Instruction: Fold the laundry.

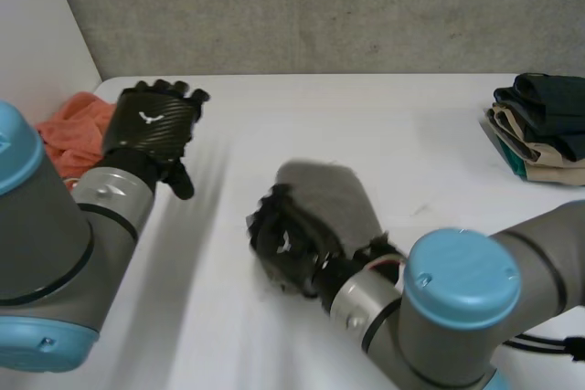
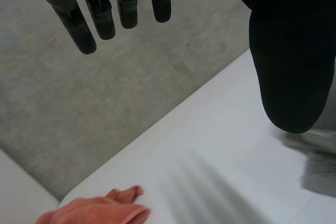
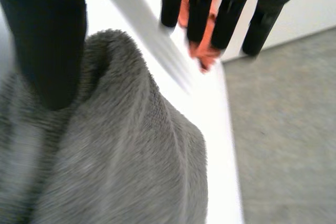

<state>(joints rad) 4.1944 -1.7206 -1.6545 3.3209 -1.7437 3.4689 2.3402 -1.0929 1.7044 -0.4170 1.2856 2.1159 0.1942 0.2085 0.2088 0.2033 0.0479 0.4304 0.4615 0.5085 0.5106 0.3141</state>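
Note:
A grey towel lies bunched in the middle of the white table. My right hand is at its near-left end. In the right wrist view its fingers reach out straight beyond the towel, the thumb rests against the raised fold, and the cloth lies under the palm. My left hand hovers open above the table's left part, near an orange cloth. Its fingers and thumb are spread with nothing between them.
The crumpled orange cloth sits at the table's far left corner, also beyond my right fingertips. A stack of folded dark and beige garments stands at the right edge. A grey wall rises behind the table.

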